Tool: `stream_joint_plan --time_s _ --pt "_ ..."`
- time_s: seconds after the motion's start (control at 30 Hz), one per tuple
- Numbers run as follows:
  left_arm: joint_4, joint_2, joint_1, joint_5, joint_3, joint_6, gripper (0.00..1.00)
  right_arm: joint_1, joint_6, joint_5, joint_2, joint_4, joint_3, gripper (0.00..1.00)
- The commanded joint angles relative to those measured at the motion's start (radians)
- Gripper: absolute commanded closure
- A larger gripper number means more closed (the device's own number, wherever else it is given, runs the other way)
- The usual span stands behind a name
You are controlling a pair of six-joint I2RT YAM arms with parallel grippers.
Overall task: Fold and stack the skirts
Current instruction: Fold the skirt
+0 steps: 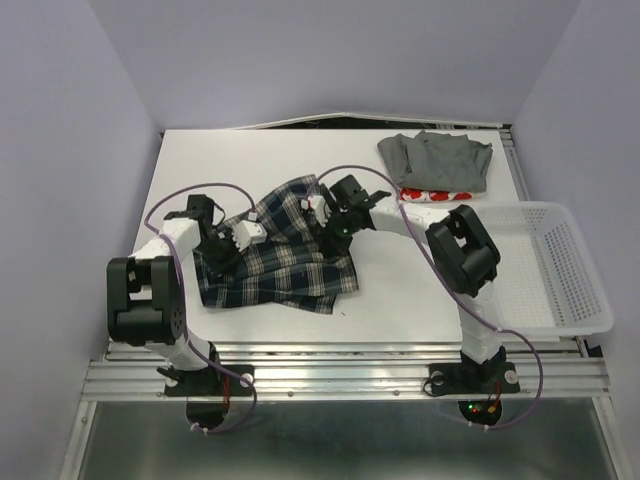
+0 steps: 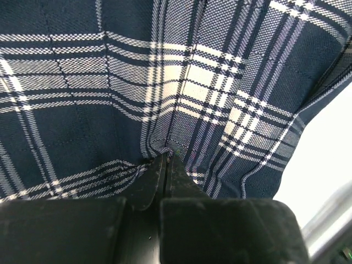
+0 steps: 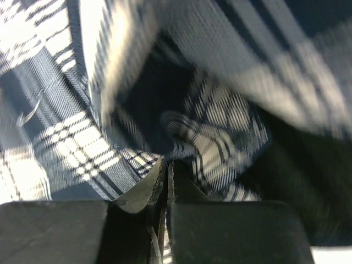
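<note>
Plaid skirt (image 1: 280, 260) crumpled at centre of surface (image 1: 200, 170). L gripper (image 2: 166, 165) jaws clenched on its left part. R gripper (image 3: 166, 168) jaws clenched on its right part, cloth bunched round tips. Grey skirt (image 1: 437, 158) folded far right, atop red-print skirt (image 1: 437, 194). Basket (image 1: 560, 290) at right edge, near that pile.

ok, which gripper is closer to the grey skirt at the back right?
Right. The right gripper is shut on the plaid skirt, left of and nearer the arms than the grey skirt. The left gripper holds the same skirt further left.
</note>
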Motion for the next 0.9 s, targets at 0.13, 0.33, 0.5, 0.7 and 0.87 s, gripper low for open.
stream_joint_plan --time_s 0.13,0.33,0.5,0.7,0.87 --pt "0.14 0.161 0.006 -0.021 0.31 -0.243 1.0 -0.183 0.028 0.114 0.139 -0.031 0.379 0.99" --pt "0.049 0.193 0.006 -0.002 0.534 -0.255 1.0 -0.183 -0.006 0.03 0.048 -0.121 0.456 0.99" --pt "-0.147 0.098 0.003 0.051 0.581 -0.168 1.0 -0.183 -0.026 -0.007 -0.051 -0.182 0.419 0.99" --pt "-0.296 -0.085 -0.052 -0.039 0.319 0.02 1.0 -0.183 -0.074 0.008 -0.192 -0.213 0.137 0.99" --pt "-0.123 -0.079 -0.156 -0.139 0.015 -0.014 1.0 -0.141 -0.072 0.053 -0.119 -0.131 -0.074 0.99"
